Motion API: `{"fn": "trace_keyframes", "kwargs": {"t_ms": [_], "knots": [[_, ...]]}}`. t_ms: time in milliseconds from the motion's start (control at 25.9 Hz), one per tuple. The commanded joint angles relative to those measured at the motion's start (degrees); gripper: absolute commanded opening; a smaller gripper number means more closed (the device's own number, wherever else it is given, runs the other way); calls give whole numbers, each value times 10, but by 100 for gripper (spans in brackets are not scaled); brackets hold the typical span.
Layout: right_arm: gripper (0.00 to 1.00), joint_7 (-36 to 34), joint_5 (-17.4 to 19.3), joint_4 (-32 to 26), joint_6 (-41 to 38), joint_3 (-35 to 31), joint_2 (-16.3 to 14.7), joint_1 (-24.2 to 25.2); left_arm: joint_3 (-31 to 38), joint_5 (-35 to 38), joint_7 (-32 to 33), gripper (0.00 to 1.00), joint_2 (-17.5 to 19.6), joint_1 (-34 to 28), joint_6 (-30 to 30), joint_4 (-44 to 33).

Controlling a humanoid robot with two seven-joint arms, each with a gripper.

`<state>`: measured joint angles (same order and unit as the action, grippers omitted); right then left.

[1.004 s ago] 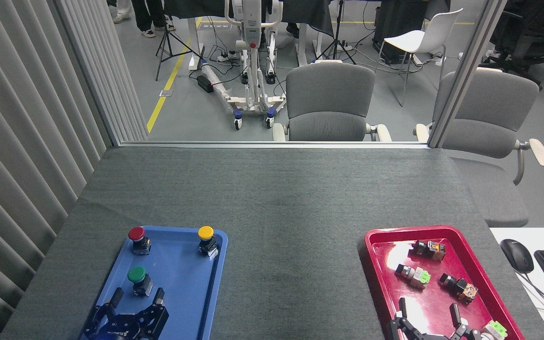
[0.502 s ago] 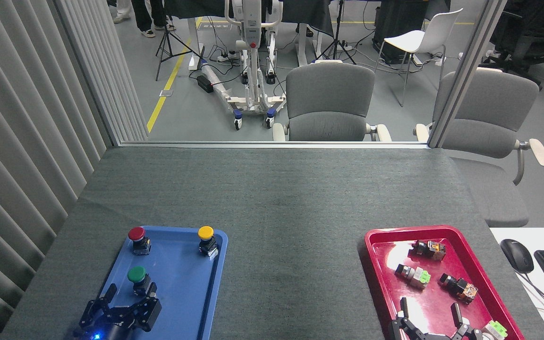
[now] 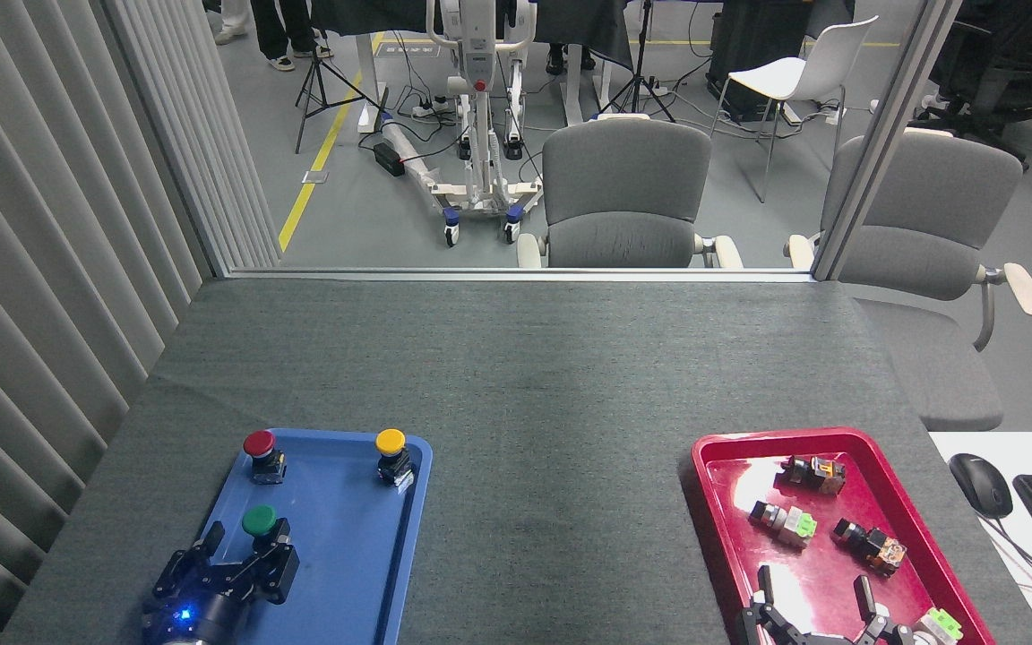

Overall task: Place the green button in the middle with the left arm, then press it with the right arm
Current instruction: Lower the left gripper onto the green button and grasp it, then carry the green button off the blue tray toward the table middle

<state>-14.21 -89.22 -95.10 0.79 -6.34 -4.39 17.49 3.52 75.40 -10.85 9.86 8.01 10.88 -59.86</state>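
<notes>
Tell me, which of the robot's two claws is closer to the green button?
The left. The left gripper sits right at the green button in the blue tray; the right gripper is far off across the table, over the red tray.

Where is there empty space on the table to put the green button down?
The grey cloth between the blue tray and the red tray is bare, and so is everything behind them. The trays are crowded: buttons in the blue one, small parts in the red one.
</notes>
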Motion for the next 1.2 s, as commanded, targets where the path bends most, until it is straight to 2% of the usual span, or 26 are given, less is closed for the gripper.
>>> {"fn": "trace_keyframes", "kwargs": {"t_ms": [0,154,309,425,656,927,1081,1158], "knots": [[99,1,0,2,-1,0,0,0,0,0,-3,71,1,8,0,11],[99,1,0,2,-1,0,0,0,-2,8,-22,49,1,4,4,11],[99,1,0,4,-1,0,0,0,-4,30,-38,18,1,-7,14,5],[99,1,0,4,-1,-1,-1,-1,-4,30,-41,1,5,-14,57,-6],[99,1,0,4,-1,1,-1,-1,-9,29,-52,0,-4,-22,85,-78],[99,1,0,5,0,4,-1,0,-138,45,-54,0,-88,-7,78,-112],[99,1,0,6,0,3,-2,-1,-197,149,-83,0,-160,-5,40,-94],[99,1,0,6,0,3,-2,-1,-223,182,-87,0,-175,3,25,-69]]}}
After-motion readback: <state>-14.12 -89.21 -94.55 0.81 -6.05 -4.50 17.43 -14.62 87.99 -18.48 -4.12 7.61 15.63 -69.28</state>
